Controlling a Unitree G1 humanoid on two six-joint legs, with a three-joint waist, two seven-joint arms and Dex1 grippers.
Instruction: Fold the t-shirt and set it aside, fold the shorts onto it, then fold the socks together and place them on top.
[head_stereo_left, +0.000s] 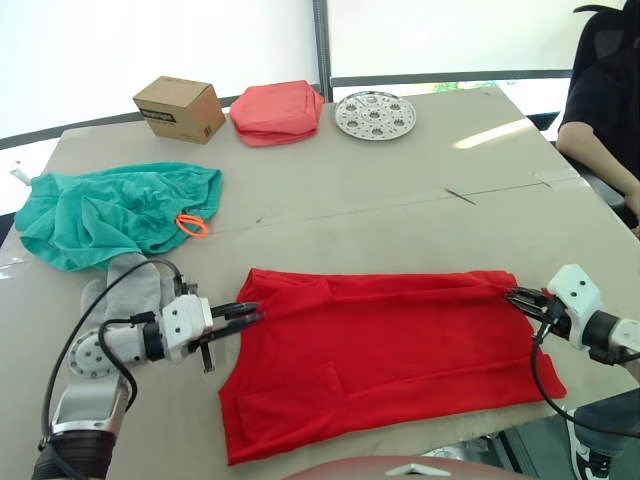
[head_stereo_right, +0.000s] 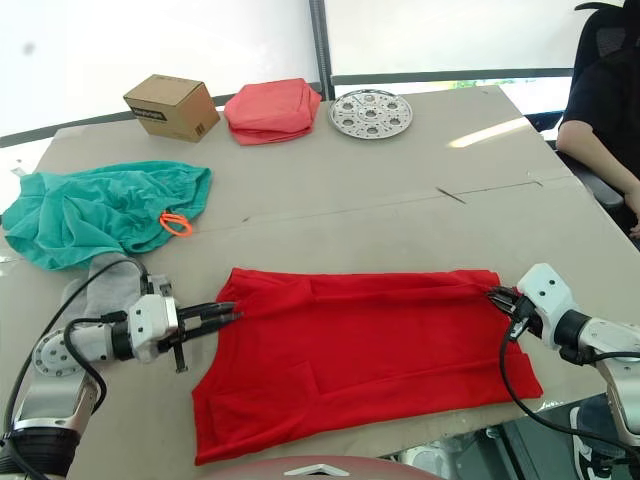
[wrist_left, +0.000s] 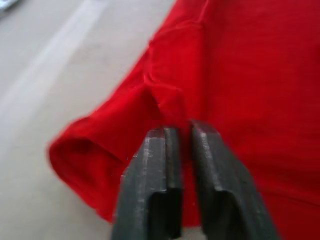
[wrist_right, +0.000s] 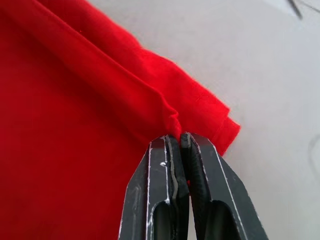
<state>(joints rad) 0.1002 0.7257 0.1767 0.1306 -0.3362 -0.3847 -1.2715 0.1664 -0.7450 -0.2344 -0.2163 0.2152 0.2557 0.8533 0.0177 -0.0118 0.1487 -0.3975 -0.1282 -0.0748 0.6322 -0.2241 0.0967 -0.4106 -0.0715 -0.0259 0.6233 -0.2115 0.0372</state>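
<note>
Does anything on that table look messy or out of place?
Only the shorts, lying in a crumpled heap on the table's left side. The t-shirt lies spread out, each gripper pinching one end.

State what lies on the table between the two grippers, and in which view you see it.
The t-shirt spans the stretch from the left gripper to the right gripper, each pinching an end of its far edge; both eye views show it.

Red t-shirt (head_stereo_left: 390, 350); teal shorts (head_stereo_left: 110, 215) w/ orange loop (head_stereo_left: 192, 225); grey socks (head_stereo_left: 130, 280).
</note>
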